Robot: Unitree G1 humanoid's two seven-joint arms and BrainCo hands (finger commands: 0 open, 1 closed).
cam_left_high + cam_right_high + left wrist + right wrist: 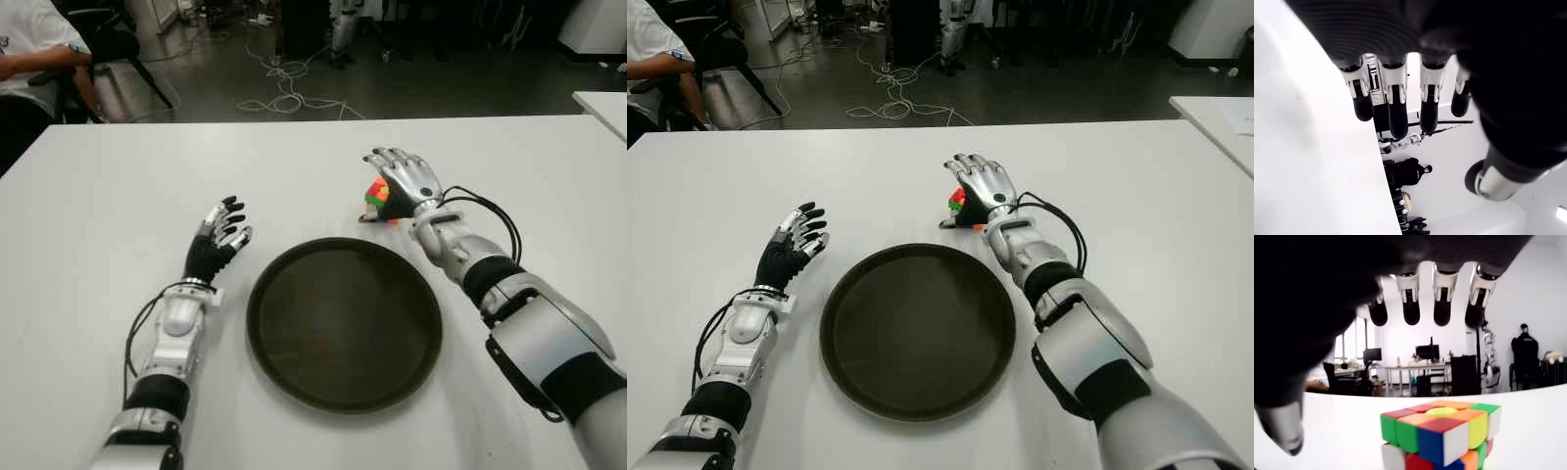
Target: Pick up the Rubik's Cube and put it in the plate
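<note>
The Rubik's Cube (pixel 376 199) (pixel 1442 437) stands on the white table (pixel 98 196) just beyond the far right rim of the dark round plate (pixel 343 323). My right hand (pixel 402 181) hovers over the cube with its fingers (pixel 1442 298) spread above it, not closed on it. The cube is partly hidden by the palm in the eye views. My left hand (pixel 220 235) shows to the left of the plate, fingers (pixel 1396 105) relaxed and holding nothing.
A second white table's corner (pixel 602 103) shows at the far right. A seated person (pixel 29 59) is beyond the table's far left corner. Cables (pixel 284 93) lie on the floor behind.
</note>
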